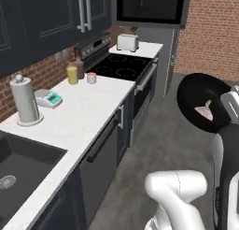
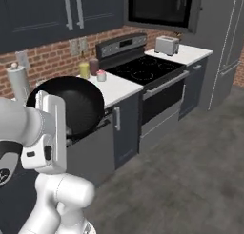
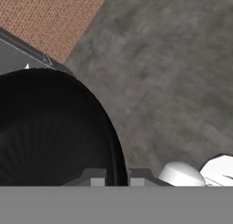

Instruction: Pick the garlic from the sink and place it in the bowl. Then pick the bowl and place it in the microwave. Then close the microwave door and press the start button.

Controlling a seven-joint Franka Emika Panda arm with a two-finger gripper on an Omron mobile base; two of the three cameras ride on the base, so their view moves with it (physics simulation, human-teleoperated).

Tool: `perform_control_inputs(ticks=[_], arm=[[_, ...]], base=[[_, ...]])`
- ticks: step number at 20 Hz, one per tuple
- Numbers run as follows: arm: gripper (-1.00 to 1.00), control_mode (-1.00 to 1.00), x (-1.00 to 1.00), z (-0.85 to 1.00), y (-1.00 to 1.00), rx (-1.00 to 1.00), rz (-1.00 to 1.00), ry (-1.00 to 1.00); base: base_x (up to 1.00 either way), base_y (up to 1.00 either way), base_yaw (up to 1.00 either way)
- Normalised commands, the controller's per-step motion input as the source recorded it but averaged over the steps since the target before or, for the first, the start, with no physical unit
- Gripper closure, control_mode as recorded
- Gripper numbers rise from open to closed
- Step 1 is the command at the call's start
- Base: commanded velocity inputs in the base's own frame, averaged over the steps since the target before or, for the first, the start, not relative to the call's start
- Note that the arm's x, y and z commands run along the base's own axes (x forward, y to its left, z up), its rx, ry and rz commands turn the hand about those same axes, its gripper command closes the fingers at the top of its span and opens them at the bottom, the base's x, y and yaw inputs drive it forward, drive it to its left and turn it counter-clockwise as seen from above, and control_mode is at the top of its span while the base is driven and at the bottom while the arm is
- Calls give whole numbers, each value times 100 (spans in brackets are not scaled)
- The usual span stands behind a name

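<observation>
Clamped on the bowl's (image 1: 200,103) rim, gripper (image 3: 117,176) fingers pinching either side of the edge. Carried high over the floor, clear of the counter (image 1: 88,110), probably en route to the microwave (image 1: 149,7) above the stove (image 1: 121,65). Garlic (image 1: 204,111) inside the bowl, resting low against its tilted wall.

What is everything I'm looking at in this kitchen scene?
Bowl: one, black, held tilted above the floor.
Garlic: one, whitish-pink, in the bowl.
Sink: one, black, set in the white counter.
Microwave: one, black, above the stove.
Stove: one, black, beside the counter.
Toaster: one, white, beyond the stove.
Paper towel roll: one, white, near the sink.
Bottles: two, yellow and brown, by the brick wall.
Cup: one, pinkish, beside the bottles.
Scale: one, grey and teal, on the counter.
Gripper: one, dark fingers, shut on the bowl's rim.
</observation>
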Motion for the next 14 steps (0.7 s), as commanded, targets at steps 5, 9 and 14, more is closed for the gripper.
perform_control_inputs(ticks=[5, 9, 14], arm=[[100, 100, 0, 0, 0, 0, 0, 0], [100, 100, 0, 0, 0, 0, 0, 0], [100, 100, 0, 0, 0, 0, 0, 0]], base=[[64, -91, -43], [91, -100, -18], [97, -100, -1]])
